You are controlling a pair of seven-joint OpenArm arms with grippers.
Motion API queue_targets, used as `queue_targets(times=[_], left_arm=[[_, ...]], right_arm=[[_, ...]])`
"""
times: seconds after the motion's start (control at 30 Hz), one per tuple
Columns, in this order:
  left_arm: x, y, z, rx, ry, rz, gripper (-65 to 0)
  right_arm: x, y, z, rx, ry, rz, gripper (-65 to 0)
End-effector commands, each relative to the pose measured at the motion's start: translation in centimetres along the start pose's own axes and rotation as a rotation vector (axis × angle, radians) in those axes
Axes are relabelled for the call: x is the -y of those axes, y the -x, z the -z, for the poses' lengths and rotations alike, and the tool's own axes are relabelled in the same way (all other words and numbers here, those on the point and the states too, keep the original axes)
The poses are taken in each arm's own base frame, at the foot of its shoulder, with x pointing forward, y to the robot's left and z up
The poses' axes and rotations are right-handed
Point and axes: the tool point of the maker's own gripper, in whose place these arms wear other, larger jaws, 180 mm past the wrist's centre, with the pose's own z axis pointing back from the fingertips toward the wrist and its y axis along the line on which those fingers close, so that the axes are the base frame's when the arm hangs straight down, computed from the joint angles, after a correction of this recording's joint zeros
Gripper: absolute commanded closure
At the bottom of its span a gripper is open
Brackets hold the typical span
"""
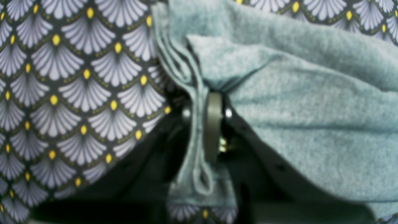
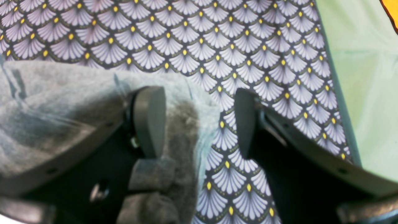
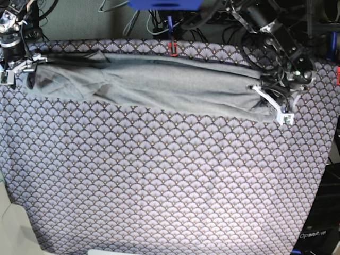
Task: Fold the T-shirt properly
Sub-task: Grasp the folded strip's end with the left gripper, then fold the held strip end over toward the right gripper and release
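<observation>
The light grey T-shirt (image 3: 159, 85) lies as a long band across the far part of the table. My left gripper (image 1: 203, 124) is shut on a bunched edge of the T-shirt (image 1: 311, 109). In the base view it (image 3: 267, 102) sits at the band's right end. My right gripper (image 2: 197, 121) is open, its jaws wide apart. The T-shirt (image 2: 62, 93) lies under its left finger (image 2: 149, 121), and the other finger (image 2: 245, 121) is bare above the cloth. In the base view it (image 3: 24, 71) sits at the band's left end.
The purple scallop-patterned table cloth (image 3: 159, 180) covers the whole table. Cables and gear crowd the back edge, with a red clip (image 3: 171, 49) and a blue object (image 3: 164, 4). A pale green surface (image 2: 367, 77) lies beyond the cloth's edge in the right wrist view.
</observation>
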Motion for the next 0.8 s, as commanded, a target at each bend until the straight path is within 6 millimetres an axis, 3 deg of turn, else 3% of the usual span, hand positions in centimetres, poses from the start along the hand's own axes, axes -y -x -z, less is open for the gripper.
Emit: queue_targets(times=[0.0,0.23,0.5,0.77], left_arm=[[-0.3,-0.7,-0.7,-0.006,-0.027,0.03,0.0],[5.5,-5.8,-4.6,0.116,-0.005,0.269,0.0],[15.8,-4.8,-5.1,0.115,0.194,0.534,0.0],[23.7,-4.4,-6.6,0.168,0.362,0.711,0.0]], right_arm=[[0.7,-1.5,-0.1,0.052,0.012,-0.013,-35.9],[-0.3,-1.6,0.3,0.052,-0.019,-0.017,-35.9],[-0.5,-1.7,1.2,0.025,-0.01,-0.082,-35.9],[-0.6,-1.8,1.3,0.022,-0.011,-0.089,-35.9]])
